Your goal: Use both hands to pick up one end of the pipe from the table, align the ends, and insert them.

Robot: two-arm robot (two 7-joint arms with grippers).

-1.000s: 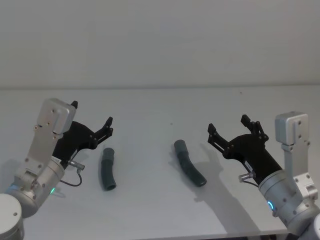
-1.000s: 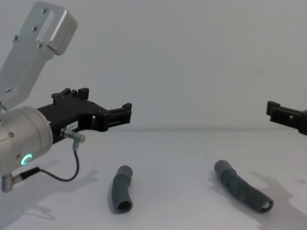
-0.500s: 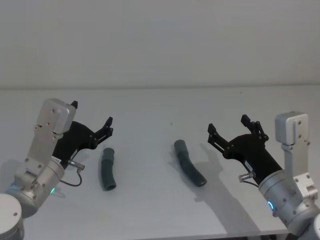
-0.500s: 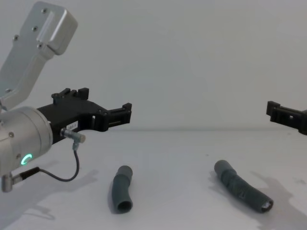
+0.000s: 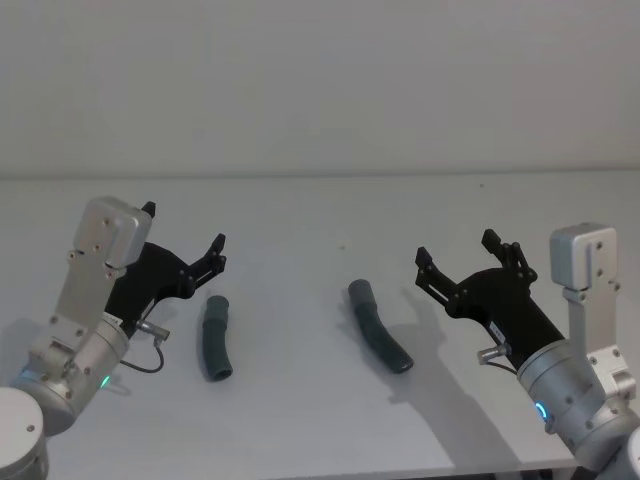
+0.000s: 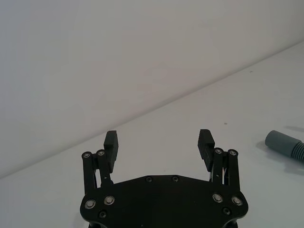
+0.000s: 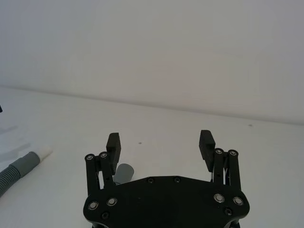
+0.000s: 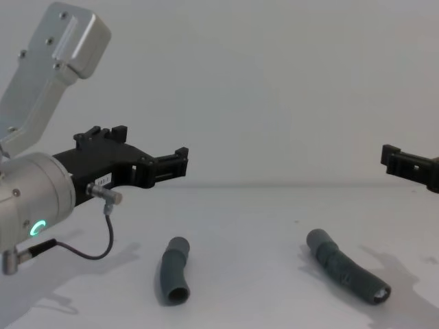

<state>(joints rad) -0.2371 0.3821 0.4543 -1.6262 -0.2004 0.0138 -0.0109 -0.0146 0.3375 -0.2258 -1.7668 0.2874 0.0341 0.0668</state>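
Observation:
Two grey ribbed pipe pieces lie apart on the white table (image 5: 320,210). The left piece (image 5: 214,338) (image 8: 174,271) is curved, with its open cuff end toward me. The right piece (image 5: 378,338) (image 8: 346,271) is longer, with a pale tip (image 8: 379,295) at its near end; this tip (image 7: 45,152) does not show in the right wrist view. My left gripper (image 5: 184,228) (image 6: 159,139) hovers open, left of and above the left piece. My right gripper (image 5: 456,248) (image 7: 160,139) hovers open to the right of the right piece. Nothing is held.
A plain pale wall rises behind the table's far edge. The table's front edge runs close below both arms. A thin black cable (image 8: 89,250) hangs from the left wrist above the table.

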